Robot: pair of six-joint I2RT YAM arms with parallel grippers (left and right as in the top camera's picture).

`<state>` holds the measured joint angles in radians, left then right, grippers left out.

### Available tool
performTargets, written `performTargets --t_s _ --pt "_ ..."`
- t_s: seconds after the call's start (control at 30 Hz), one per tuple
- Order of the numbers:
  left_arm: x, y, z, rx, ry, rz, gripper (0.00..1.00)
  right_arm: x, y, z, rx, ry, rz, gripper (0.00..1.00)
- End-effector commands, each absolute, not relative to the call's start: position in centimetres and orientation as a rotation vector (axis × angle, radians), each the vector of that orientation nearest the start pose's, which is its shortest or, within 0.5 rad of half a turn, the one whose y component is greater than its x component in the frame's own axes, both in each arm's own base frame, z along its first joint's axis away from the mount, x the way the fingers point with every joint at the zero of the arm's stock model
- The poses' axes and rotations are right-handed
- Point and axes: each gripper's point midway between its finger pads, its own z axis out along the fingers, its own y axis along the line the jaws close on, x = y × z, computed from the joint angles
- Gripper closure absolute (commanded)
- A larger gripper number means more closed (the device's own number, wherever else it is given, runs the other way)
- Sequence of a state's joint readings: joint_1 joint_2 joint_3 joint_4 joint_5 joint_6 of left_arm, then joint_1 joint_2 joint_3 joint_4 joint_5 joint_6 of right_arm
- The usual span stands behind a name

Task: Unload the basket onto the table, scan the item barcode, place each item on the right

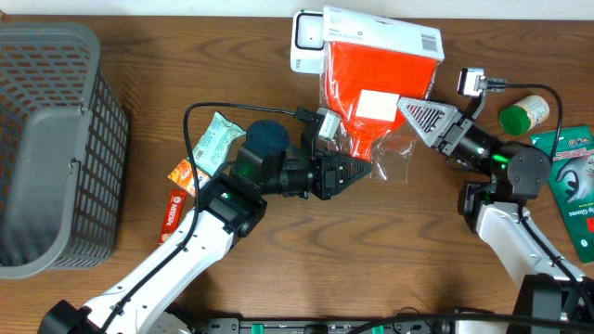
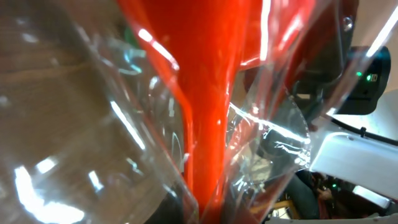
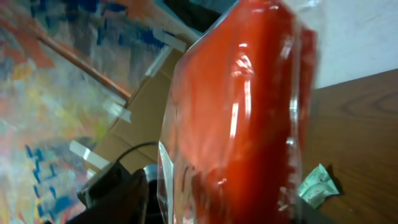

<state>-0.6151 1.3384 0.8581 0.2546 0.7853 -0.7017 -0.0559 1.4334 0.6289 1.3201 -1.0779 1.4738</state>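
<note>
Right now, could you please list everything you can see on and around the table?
red bag: one, red in clear plastic, white header card, top centre
white device: one, white, at the bag's top left corner
basket: one, grey, far left
sachet: one, green and white, left of centre
orange packet: one, orange, beside the sachet
red packet: one, red, just below it
bottle: one, pale, green cap, right
green pack: one, green, right edge
table: one, brown wood
left tool: black, shut on the bag's lower end
right tool: dark, at the bag's right side, grip unclear
</note>
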Motion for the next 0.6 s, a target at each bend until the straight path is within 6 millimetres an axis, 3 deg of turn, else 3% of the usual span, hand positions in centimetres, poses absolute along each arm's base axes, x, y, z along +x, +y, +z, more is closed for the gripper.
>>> performTargets --t_s 0.0,0.33,0.57 --pt "26.82 -31.86 23.41 0.348 2.113 -1.532 0.93 33.9 13.54 33.39 -0.055 1.505 1.721 0.51" --pt "27.14 -31.75 23.32 0.326 2.115 -1.516 0.92 33.65 14.15 33.44 -0.072 1.504 1.731 0.98" --pt "27.13 -31.75 23.32 0.326 2.115 -1.516 0.83 33.65 14.08 33.42 -0.073 1.505 1.729 0.99"
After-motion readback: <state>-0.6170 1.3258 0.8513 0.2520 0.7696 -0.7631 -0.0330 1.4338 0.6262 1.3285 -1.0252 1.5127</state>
